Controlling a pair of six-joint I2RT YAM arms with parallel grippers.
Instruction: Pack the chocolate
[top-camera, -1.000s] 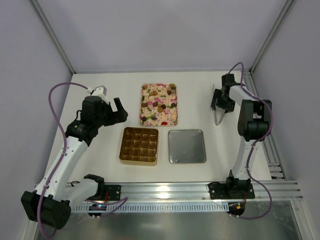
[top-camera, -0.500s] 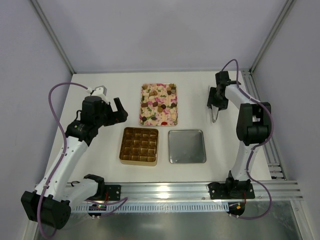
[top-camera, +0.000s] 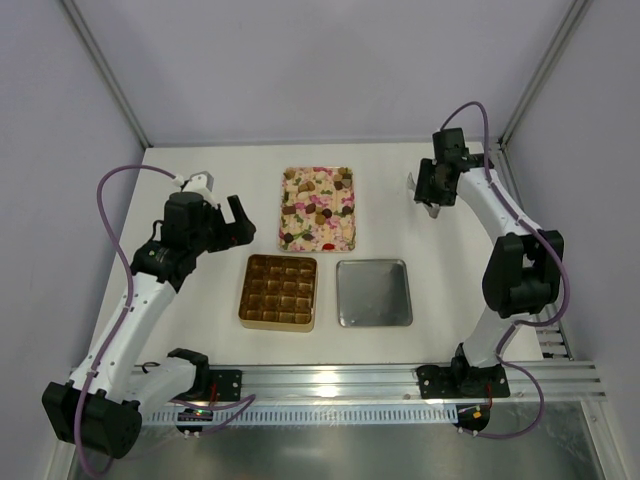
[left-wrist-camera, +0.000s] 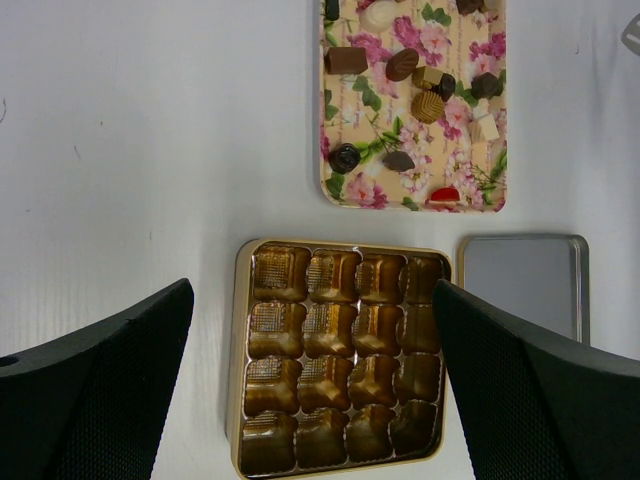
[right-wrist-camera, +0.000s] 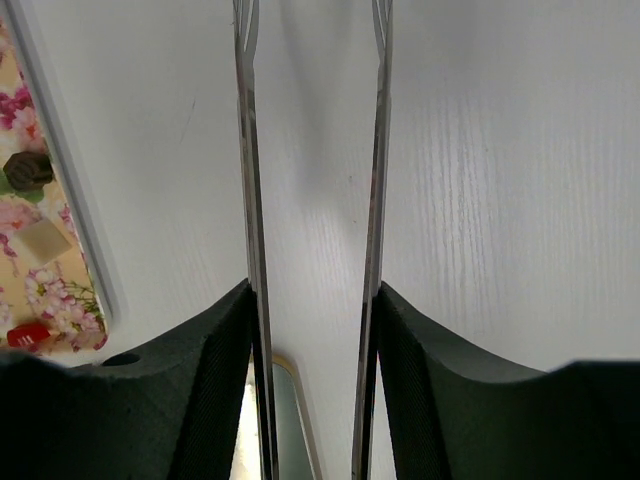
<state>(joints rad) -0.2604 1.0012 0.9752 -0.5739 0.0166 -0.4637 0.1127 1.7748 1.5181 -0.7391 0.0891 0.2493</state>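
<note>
Right arm has swung farther back since a second ago, carrying the right gripper (top-camera: 432, 190) with it; nothing else appears to have shifted. Places are given from the gold box (top-camera: 278, 324), which sits open nearest the arm bases, every cell empty. Just right of the box lies a flat silver lid (top-camera: 374, 292). Left of the box and slightly beyond it, the left gripper (top-camera: 240, 222) hovers with fingers spread wide, holding nothing. Directly beyond the box, the chocolate (left-wrist-camera: 428, 106) lies scattered on a pink flowered tray (left-wrist-camera: 370, 125). Far beyond and right of the box, the right gripper pinches metal tongs (right-wrist-camera: 248, 150), blades apart. Packing seems not yet begun: every piece remains to be moved. No writing or brand is readable.
</note>
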